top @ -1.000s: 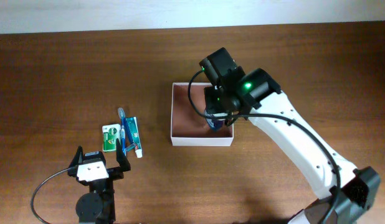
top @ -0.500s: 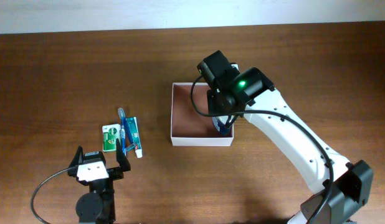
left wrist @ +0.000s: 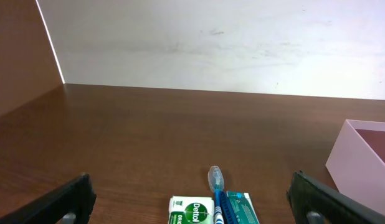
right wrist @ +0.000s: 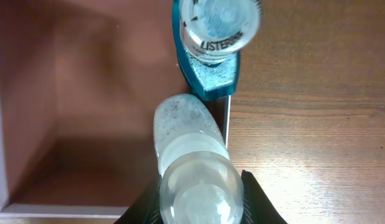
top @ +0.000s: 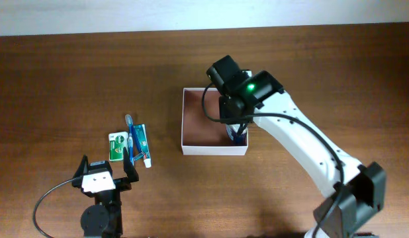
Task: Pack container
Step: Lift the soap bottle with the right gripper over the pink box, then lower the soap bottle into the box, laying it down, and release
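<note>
The container [top: 191,149], a shallow white-walled box with a reddish-brown inside [right wrist: 80,118], sits mid-table. My right gripper [top: 235,124] hangs over its right side, shut on a clear, frosted bottle [right wrist: 191,149] with a clear cap; the black fingers [right wrist: 258,202] press on both sides of the bottle. A teal Listerine bottle [right wrist: 210,74] stands inside against the right wall, showing a pale cap from overhead. My left gripper [left wrist: 192,202] stands open and holds nothing, just short of a green Dettol soap box [left wrist: 191,211], a blue toothbrush [left wrist: 215,180] and a teal toothpaste box [left wrist: 242,205].
The soap box [top: 116,146], toothbrush [top: 130,132] and toothpaste box [top: 141,144] lie together left of the container. Bare brown tabletop lies all round, with a white wall at the table's far edge.
My right arm has come down a little over the container's right side, with the clear bottle still in its grip. The left arm has not moved.
</note>
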Motion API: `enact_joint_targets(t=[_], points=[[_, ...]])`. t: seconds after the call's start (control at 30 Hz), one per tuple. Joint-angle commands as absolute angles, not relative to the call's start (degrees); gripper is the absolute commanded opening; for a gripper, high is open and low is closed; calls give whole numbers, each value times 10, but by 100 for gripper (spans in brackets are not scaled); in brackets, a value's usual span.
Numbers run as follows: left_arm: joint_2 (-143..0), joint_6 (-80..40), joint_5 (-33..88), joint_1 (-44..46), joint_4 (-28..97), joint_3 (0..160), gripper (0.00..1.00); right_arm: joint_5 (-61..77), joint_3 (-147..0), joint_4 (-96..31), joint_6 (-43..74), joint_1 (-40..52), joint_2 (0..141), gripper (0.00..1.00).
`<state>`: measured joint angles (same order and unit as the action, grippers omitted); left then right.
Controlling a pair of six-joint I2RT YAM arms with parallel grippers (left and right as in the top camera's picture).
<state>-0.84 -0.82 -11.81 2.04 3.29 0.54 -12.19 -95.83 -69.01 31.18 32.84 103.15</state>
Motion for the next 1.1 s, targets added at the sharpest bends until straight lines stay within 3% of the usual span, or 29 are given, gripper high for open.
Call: enact_joint_targets(t=[0.0,0.97,1.07], points=[[-3,3,-114,17,37,5,100,-140,-973,-690,325,334,1044,23],[-3,3,-114,17,37,5,100,-107,-973,-712,336,334,1055,23],[-3,3,-114,17,37,5,100,-100,-973,-712,336,334,1055,15]])
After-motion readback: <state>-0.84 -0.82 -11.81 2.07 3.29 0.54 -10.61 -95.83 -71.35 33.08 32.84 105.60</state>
